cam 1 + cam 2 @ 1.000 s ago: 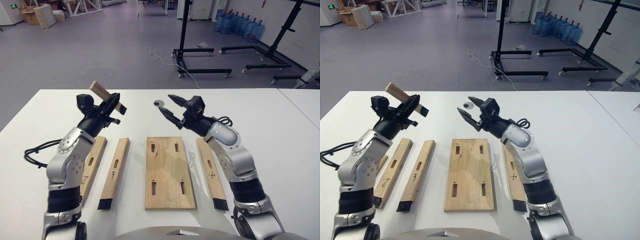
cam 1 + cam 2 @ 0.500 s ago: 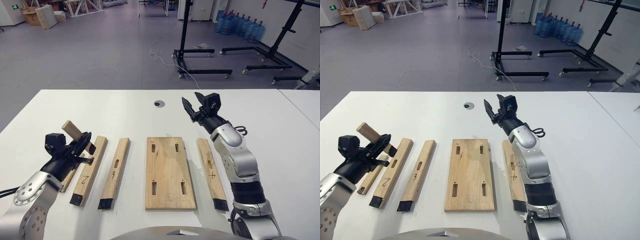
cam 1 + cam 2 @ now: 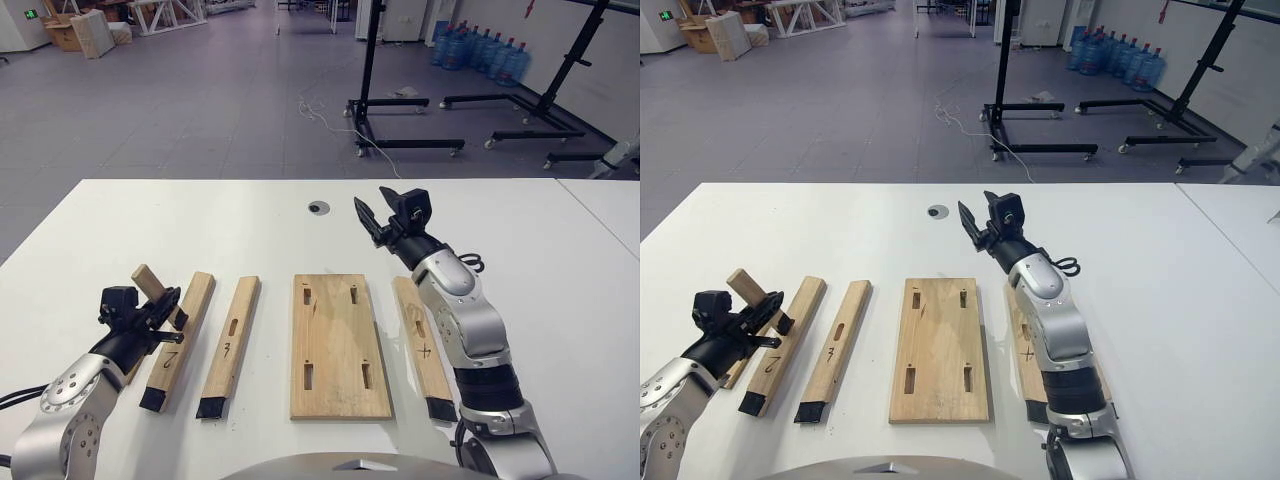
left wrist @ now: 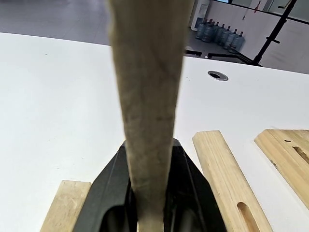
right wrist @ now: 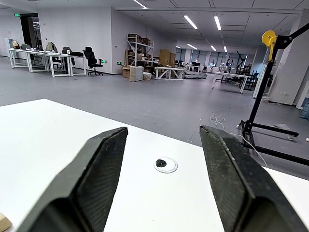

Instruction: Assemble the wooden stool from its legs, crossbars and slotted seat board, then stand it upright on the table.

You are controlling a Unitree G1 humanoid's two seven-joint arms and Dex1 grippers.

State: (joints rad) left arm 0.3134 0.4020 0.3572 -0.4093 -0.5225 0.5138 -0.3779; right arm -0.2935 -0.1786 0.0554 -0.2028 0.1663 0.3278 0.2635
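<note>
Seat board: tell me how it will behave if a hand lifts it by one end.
Probably stiff: the seat board looks like one solid wooden slab. It lies flat on the table, so its edges may be hard to get under. Being long and wide, it would likely tilt down if gripped at one end.

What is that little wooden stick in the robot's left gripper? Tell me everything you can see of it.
A short, pale wooden bar with a square-cut end, its lower end covered in black. The left gripper is shut on its lower part, holding it tilted, free end up, low over the white table's left side beside a long slotted wooden leg.
</note>
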